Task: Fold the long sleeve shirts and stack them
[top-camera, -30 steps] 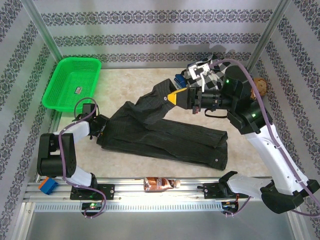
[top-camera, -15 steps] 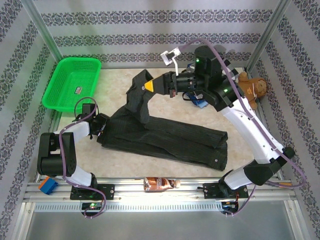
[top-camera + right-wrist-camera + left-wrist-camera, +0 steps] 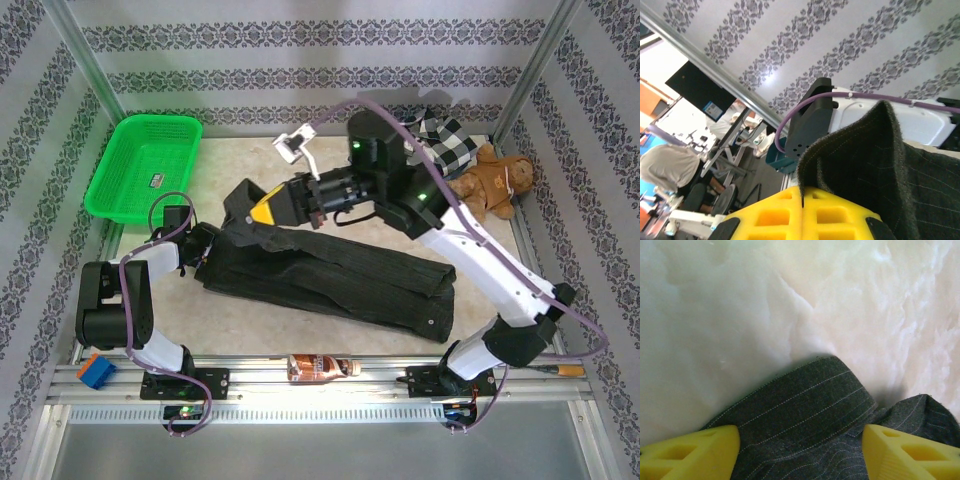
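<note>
Bare tabletop (image 3: 232,160) beyond the charcoal shirt (image 3: 340,275), green basket (image 3: 140,150) far left, teddy bear (image 3: 495,185) far right.

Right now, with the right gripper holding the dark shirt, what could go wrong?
1. The right gripper is shut on only an edge of the dark shirt; the cloth may slip out.
2. The left gripper stands open over the shirt's end, pinning nothing, so the shirt may drag rather than fold.
3. The grippers are close together in the top view; they might collide.
</note>
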Controlling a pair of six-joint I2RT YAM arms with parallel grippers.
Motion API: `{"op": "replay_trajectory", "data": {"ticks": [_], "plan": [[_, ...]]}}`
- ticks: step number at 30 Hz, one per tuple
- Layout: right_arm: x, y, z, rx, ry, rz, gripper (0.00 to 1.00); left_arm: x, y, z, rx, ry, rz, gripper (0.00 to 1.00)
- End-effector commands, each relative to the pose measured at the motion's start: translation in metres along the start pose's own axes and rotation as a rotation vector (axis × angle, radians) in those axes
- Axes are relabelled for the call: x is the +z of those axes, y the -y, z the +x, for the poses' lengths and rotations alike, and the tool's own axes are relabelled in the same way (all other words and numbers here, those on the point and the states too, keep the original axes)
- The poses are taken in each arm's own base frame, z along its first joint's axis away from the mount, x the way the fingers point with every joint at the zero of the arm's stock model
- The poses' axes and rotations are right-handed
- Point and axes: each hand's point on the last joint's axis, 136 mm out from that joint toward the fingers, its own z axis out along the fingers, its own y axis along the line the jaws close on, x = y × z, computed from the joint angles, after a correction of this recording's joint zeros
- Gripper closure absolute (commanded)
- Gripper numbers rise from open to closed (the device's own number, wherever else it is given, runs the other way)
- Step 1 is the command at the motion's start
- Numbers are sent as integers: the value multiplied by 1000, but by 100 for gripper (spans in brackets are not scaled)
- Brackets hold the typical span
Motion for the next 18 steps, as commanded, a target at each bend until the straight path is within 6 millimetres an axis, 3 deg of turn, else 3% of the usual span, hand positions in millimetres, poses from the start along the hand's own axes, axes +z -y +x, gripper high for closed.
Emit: {"op": "replay_trajectory", "data": {"ticks": [1,6,11,14,18], "plan": [[26,0,7,20,-59,-63,97,9,-71,29,-67,-97,-214,28],[53,4,32,75,-135,-97,97,-6,-58,17,-57,-71,-189,15],[73,27,54,138,-176,-76,96,-29,-37,0,-38,-24,-150,10],[77,46,52,155,-147,-20,91,-49,-11,-13,5,12,-101,9],[66,70,35,151,-65,96,95,-79,21,-27,74,56,-47,9]]}}
